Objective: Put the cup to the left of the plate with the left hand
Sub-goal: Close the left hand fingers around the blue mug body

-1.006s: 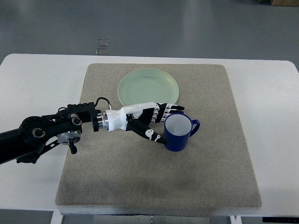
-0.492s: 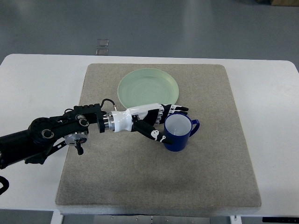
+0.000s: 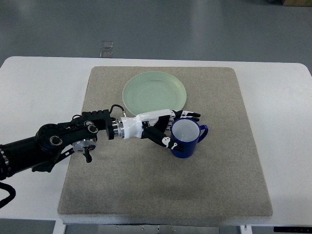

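A dark blue cup [image 3: 185,142] with a white inside stands upright on the mat, its handle pointing right. A pale green plate [image 3: 154,92] lies just beyond it, to the upper left. My left hand [image 3: 177,128] reaches in from the left and straddles the cup's left side. Its fingers [image 3: 187,115] stretch along the far side of the rim, and the thumb [image 3: 165,142] lies against the near wall. The hand is open and has not closed on the cup. No right arm shows in the picture.
A grey-brown mat [image 3: 219,185] covers most of the white table [image 3: 287,122]. My left forearm [image 3: 58,141] lies across the mat's left edge. Bare mat lies to the left of the plate.
My left hand has slid further right, bringing fingers and thumb around the cup's left side. The cup and the plate have stayed where they were.
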`<control>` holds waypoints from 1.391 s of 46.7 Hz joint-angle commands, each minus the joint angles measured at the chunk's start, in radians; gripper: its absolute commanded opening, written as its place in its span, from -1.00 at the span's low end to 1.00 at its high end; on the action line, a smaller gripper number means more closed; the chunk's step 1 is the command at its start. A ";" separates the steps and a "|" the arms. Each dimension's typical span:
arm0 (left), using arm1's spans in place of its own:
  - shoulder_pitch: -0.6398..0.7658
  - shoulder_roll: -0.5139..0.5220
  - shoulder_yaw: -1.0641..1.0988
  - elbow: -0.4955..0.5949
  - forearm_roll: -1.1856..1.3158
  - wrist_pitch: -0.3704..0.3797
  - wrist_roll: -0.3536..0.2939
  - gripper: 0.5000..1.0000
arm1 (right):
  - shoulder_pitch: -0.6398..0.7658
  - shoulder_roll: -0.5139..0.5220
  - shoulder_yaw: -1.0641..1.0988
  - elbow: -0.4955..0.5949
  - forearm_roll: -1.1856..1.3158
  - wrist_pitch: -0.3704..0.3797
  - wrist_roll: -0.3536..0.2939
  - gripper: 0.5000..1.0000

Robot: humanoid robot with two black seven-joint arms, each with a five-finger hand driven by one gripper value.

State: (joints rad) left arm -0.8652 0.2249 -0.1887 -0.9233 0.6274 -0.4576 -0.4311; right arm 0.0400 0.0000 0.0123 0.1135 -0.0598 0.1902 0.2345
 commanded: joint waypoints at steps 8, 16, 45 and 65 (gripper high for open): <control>0.000 -0.002 0.000 0.003 0.000 0.000 0.002 0.93 | 0.000 0.000 0.000 0.000 0.000 0.000 0.000 0.73; 0.000 -0.004 0.000 0.004 0.002 0.000 0.003 0.87 | 0.000 0.000 0.000 0.000 0.000 0.000 0.000 0.73; 0.000 -0.030 0.000 0.034 0.028 0.022 0.005 -0.03 | 0.000 0.000 0.000 0.000 0.000 0.000 0.000 0.73; 0.000 -0.039 -0.008 0.032 0.028 0.049 0.005 -0.18 | 0.000 0.000 0.000 0.000 0.000 0.000 0.000 0.73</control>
State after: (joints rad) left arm -0.8652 0.1857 -0.1932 -0.8903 0.6551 -0.4188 -0.4264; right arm 0.0399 0.0000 0.0123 0.1136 -0.0598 0.1902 0.2346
